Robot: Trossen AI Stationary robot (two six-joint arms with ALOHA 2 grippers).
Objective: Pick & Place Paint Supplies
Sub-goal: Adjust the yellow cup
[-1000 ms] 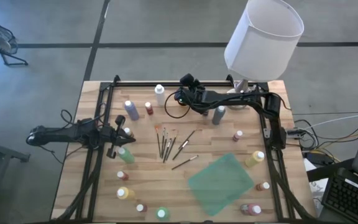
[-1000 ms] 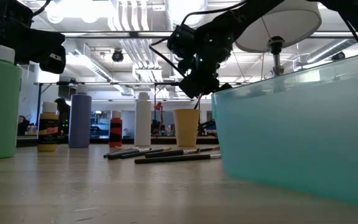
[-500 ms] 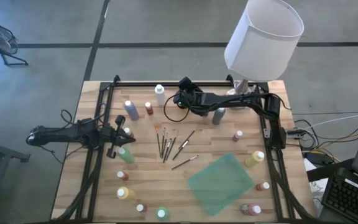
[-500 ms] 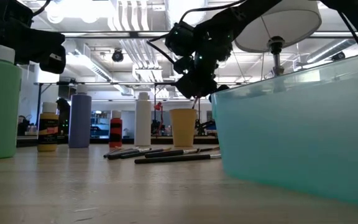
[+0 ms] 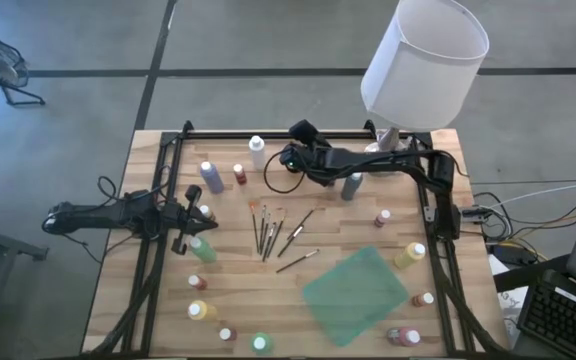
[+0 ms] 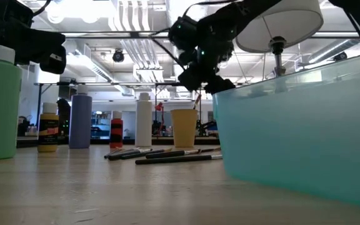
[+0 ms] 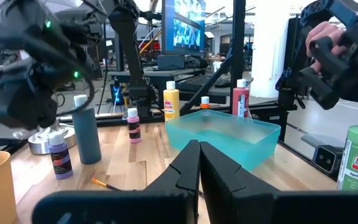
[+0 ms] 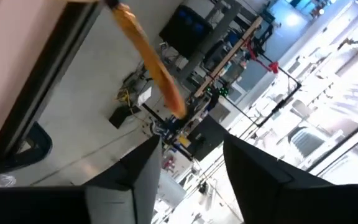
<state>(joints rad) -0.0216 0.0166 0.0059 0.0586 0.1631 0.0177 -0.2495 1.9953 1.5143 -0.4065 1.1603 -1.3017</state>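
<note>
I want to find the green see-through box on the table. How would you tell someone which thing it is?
Start at the wooden table under the big white lamp. Go to the near right part, past the paintbrushes. The teal bin is there: flat, wide and see-through, far bigger than the little bottles around it.
</note>
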